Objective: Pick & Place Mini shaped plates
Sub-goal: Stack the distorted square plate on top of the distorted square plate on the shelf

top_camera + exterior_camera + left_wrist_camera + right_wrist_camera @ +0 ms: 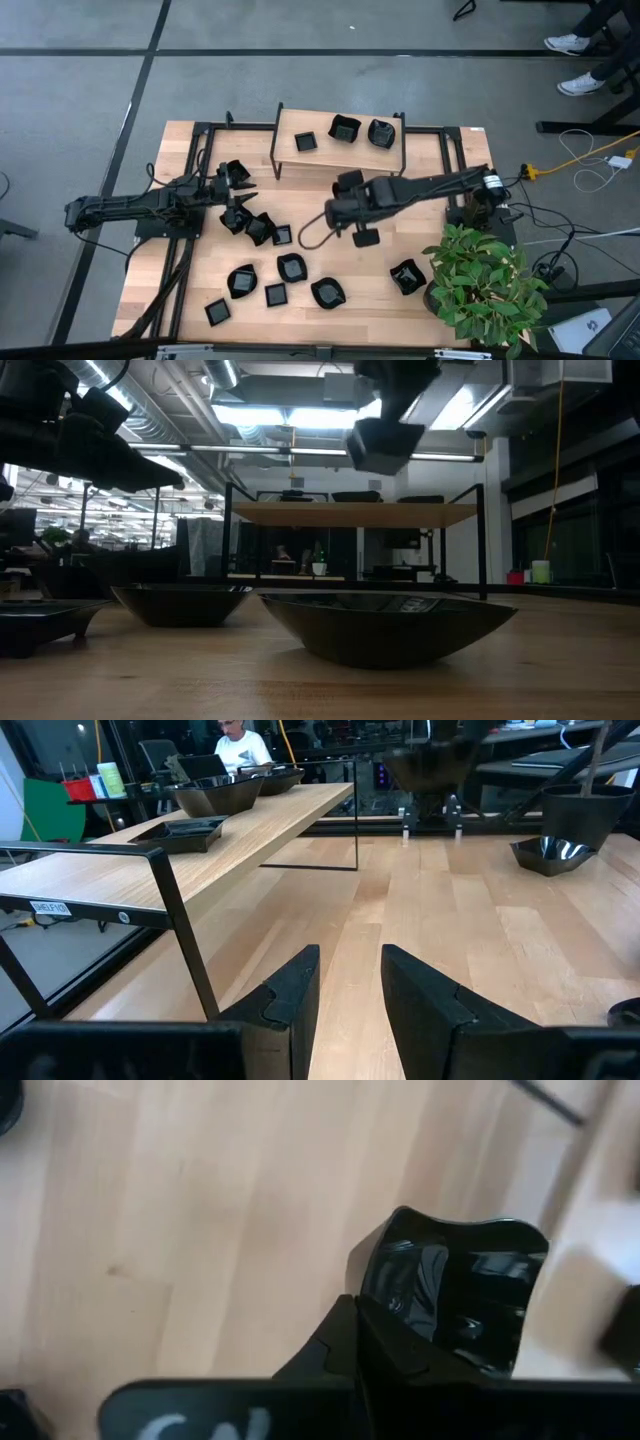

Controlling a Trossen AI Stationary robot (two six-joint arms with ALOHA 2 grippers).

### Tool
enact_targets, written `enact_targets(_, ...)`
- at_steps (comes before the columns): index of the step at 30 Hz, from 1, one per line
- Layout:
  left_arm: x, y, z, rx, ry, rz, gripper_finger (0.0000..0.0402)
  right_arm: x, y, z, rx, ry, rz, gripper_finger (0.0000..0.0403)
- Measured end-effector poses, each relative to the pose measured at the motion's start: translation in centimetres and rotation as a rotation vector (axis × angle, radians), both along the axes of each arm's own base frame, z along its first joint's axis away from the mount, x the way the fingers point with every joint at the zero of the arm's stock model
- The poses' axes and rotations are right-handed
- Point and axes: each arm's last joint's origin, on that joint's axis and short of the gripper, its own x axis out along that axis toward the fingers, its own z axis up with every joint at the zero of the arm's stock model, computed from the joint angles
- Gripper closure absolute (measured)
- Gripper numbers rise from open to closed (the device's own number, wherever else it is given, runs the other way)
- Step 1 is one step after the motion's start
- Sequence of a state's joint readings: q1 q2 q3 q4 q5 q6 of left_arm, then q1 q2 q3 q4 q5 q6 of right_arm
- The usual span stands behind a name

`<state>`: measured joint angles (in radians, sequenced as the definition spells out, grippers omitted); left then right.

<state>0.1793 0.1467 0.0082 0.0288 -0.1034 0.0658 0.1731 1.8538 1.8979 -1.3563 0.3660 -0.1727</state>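
Worktop (420,215): pale wood, carrying a raised wooden shelf (310,125) at 12 o'clock. A potted plant (485,285) stood at the 4 o'clock corner.

Right arm reached in from 3 o'clock toward the centre. Right claw (348,184) was clamped shut on the rim of one wavy-edged mini plate (455,1290), held clear above the bare wood just in front of the shelf.

Left arm lay along the 9 o'clock side. Left claw (350,985) stood with its fingers parted by a narrow gap, nothing between them, above the wood and pointing along the shelf's front edge.

Remaining mini shaped plates: three on the shelf (345,129), a tight cluster near the left claw at about 8 o'clock of centre (258,228), a loose scatter along the 6 o'clock edge (291,267), and one alone at 4 o'clock beside the plant (407,276). In the low view two shallow dishes (385,622) sat side by side, not touching.
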Motion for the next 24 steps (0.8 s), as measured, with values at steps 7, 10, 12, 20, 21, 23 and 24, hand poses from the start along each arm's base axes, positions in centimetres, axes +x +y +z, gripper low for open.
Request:
enact_targets(7, 0.0, 0.0, 0.0, 0.000, 0.000, 0.000, 0.0297, 0.3, -3.1, 3.2, -0.012, -0.083, -0.014, 0.0402)
enact_targets(10, 0.0, 0.0, 0.0, 0.000, 0.000, 0.000, 0.0297, 0.3, -4.5, 4.3, -0.018, -0.120, -0.034, 0.0402)
enact_targets(12, 0.0, 0.0, 0.0, 0.000, 0.000, 0.000, 0.0297, 0.3, -5.4, 4.9, -0.019, -0.149, -0.059, 0.0402)
enact_targets(20, 0.0, 0.0, 0.0, 0.000, 0.000, 0.000, 0.0297, 0.3, -9.5, 5.8, -0.070, -0.181, -0.118, 0.0402)
enact_targets(21, 0.0, 0.0, 0.0, 0.000, 0.000, 0.000, 0.0297, 0.2, -10.1, 5.8, -0.072, -0.186, -0.129, 0.0402)
enact_targets(23, 0.0, 0.0, 0.0, 0.000, 0.000, 0.000, 0.0297, 0.2, -11.2, 5.9, -0.081, -0.193, -0.148, 0.0402)
enact_targets(24, 0.0, 0.0, 0.0, 0.000, 0.000, 0.000, 0.0297, 0.1, -11.7, 5.9, -0.086, -0.196, -0.156, 0.0402)
